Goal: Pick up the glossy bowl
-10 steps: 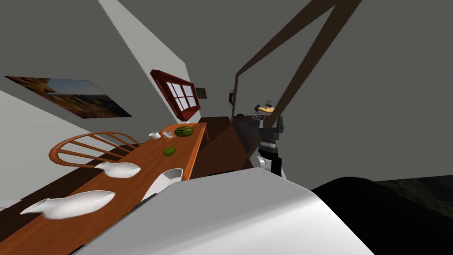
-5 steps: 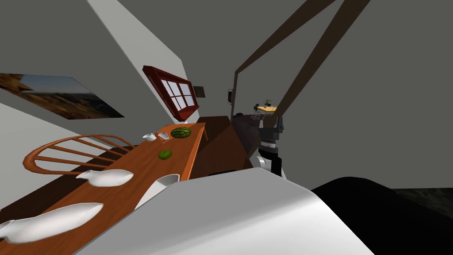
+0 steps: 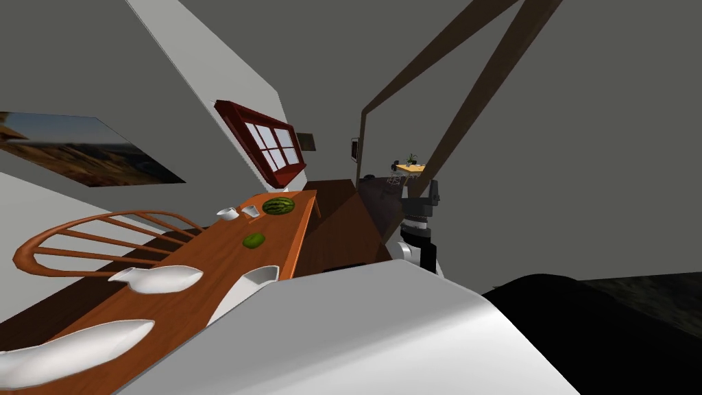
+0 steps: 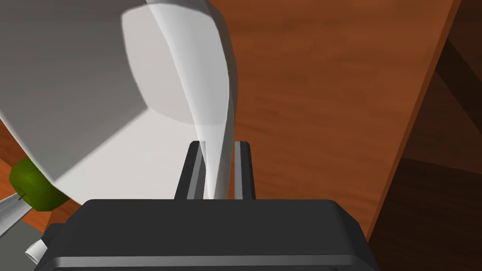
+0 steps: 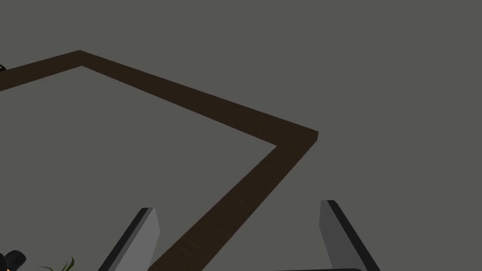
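Head view has swung over the last second: white jugs (image 3: 158,278) and chair (image 3: 89,240) slid toward its left edge while the bowl (image 3: 255,280) stayed by my chest. My own turn, not theirs.

Left gripper (image 4: 219,155): clamped on the bowl's thin rim wall, one finger inside and one outside. The bowl sits over the near edge of the wooden table (image 4: 329,94); can't tell if it's clear of the wood.

Handling, my read: stiff, light, glossy so likely slick, and chippable. A blade pinch on one wall lets it pivot, so keep the rim level and move slowly. The rim is the only sensible hold.

Further along the table: green fruit (image 3: 254,240), two small cups (image 3: 228,213), watermelon (image 3: 278,205).

Right arm is raised to my right, its gripper (image 5: 236,207) spread wide with nothing in it.
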Motion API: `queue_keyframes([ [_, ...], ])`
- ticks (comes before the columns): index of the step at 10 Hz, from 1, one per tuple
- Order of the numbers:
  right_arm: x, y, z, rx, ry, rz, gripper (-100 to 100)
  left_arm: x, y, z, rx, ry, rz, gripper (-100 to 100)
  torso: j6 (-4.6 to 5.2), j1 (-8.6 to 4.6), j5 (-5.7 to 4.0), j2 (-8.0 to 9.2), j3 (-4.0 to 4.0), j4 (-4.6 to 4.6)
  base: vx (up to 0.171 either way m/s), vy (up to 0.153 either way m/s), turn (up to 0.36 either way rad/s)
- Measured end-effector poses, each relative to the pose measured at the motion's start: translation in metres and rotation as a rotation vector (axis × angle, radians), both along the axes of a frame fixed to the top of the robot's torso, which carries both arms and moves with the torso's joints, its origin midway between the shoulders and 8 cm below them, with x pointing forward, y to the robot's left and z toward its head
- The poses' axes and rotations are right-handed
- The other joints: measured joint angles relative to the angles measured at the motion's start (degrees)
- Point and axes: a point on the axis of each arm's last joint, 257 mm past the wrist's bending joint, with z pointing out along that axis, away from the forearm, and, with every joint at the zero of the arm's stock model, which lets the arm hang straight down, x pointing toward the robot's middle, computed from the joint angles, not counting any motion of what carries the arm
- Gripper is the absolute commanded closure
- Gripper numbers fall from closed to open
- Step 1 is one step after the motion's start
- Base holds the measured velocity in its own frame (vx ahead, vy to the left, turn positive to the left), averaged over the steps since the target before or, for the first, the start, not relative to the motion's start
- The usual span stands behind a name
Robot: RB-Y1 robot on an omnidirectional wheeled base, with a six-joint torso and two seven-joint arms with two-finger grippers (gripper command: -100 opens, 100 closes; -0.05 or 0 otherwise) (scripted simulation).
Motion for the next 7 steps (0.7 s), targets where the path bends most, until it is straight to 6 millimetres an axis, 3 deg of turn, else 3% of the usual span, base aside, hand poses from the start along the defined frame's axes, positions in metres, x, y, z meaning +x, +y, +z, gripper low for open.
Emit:
queue_keyframes([
  [2, 0.000, 0.000, 0.000, 0.000, 0.000, 0.000, 0, 0.001, 0.000, 0.000, 0.000, -0.001, 0.000, 100, -0.05, -0.02, -0.03, 0.05, 0.03, 0.00, 0.000, 0.000, 0.000],
  [3, 0.000, 0.000, 0.000, 0.000, 0.000, 0.000, 0, 0.000, 0.000, 0.000, 0.000, 0.000, 0.000, 0, -0.05, -0.04, -0.05, 0.07, 0.04, 0.01, 0.000, 0.000, 0.000],
  [4, 0.000, 0.000, 0.000, 0.000, 0.000, 0.000, 0, 0.000, 0.000, 0.000, 0.000, 0.000, 0.000, 100, -0.05, -0.06, -0.06, 0.08, 0.04, 0.01, 0.022, -0.005, 0.143],
  [6, 0.000, 0.000, 0.000, 0.000, 0.000, 0.000, 0, 0.001, 0.003, 0.010, 0.002, 0.001, -0.024, 100, -0.10, -0.18, -0.14, 0.03, 0.02, 0.01, 0.021, -0.015, 0.101],
  [7, 0.000, 0.000, 0.000, 0.000, 0.000, 0.000, 0, 0.000, 0.003, 0.010, 0.002, 0.001, -0.025, 0, -0.06, -0.18, -0.13, 0.06, 0.05, 0.04, 0.000, 0.000, 0.000],
])
